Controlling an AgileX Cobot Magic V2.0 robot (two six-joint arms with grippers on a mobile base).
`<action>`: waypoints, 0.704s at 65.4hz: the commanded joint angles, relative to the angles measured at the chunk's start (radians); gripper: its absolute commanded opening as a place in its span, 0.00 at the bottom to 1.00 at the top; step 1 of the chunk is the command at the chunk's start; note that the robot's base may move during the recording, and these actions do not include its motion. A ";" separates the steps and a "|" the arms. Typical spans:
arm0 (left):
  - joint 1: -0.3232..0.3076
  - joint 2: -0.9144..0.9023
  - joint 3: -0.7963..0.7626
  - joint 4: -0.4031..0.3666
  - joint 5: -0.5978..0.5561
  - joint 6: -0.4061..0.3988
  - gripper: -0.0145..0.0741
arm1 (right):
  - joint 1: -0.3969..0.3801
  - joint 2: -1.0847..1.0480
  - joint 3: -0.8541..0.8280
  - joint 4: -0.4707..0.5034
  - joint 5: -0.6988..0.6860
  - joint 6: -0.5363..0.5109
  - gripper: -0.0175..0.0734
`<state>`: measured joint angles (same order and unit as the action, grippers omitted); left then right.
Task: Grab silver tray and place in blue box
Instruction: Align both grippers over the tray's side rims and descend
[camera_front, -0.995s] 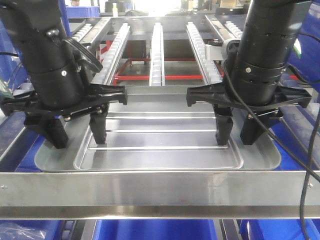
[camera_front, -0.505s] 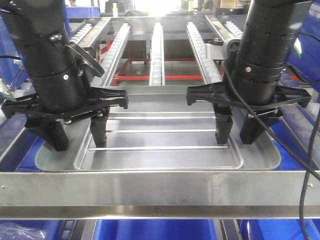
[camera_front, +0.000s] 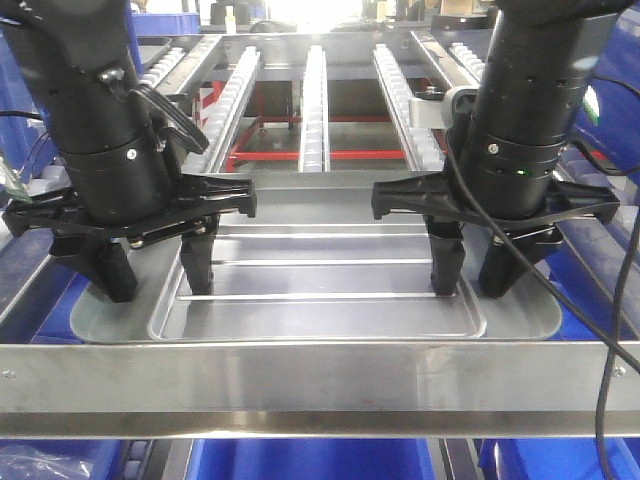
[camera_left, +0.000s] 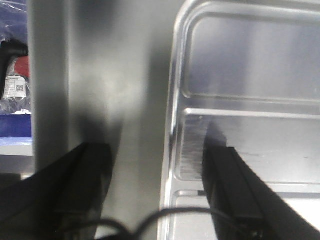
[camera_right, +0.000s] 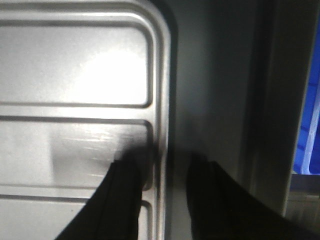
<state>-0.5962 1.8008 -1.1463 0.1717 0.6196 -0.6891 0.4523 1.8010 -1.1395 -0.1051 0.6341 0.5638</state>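
Note:
The silver tray (camera_front: 320, 280) lies flat on a grey plate, with three ridges across its floor. My left gripper (camera_front: 153, 275) is open and straddles the tray's left rim, one finger inside and one outside. In the left wrist view the gripper (camera_left: 155, 152) spans the rim of the tray (camera_left: 250, 75) with a wide gap. My right gripper (camera_front: 472, 275) is open and straddles the right rim. In the right wrist view the gripper (camera_right: 167, 162) has its inner finger against the rim of the tray (camera_right: 75, 75) and its outer finger apart. Blue plastic of the blue box (camera_front: 310, 460) shows below the front rail, mostly hidden.
The grey plate (camera_front: 520, 310) under the tray has rounded corners. A steel front rail (camera_front: 320, 375) runs across close to the camera. Roller conveyor tracks (camera_front: 315, 100) and a red frame (camera_front: 330, 155) stand behind. Blue crates (camera_front: 25, 290) flank both sides. A black cable (camera_front: 610, 300) hangs at the right.
The left gripper held nearly still. The right gripper held nearly still over the right rim. The tray has not moved.

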 joint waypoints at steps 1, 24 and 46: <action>-0.005 -0.035 -0.025 0.005 -0.004 -0.009 0.51 | -0.008 -0.041 -0.029 -0.005 -0.026 -0.010 0.58; -0.005 -0.035 -0.025 0.003 0.002 -0.009 0.51 | -0.013 -0.041 -0.029 -0.018 -0.046 -0.010 0.58; -0.005 -0.035 -0.025 0.003 0.002 -0.009 0.51 | -0.016 -0.041 -0.029 -0.020 -0.070 -0.010 0.58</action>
<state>-0.5962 1.8008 -1.1479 0.1717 0.6248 -0.6910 0.4445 1.8010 -1.1395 -0.1051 0.6095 0.5638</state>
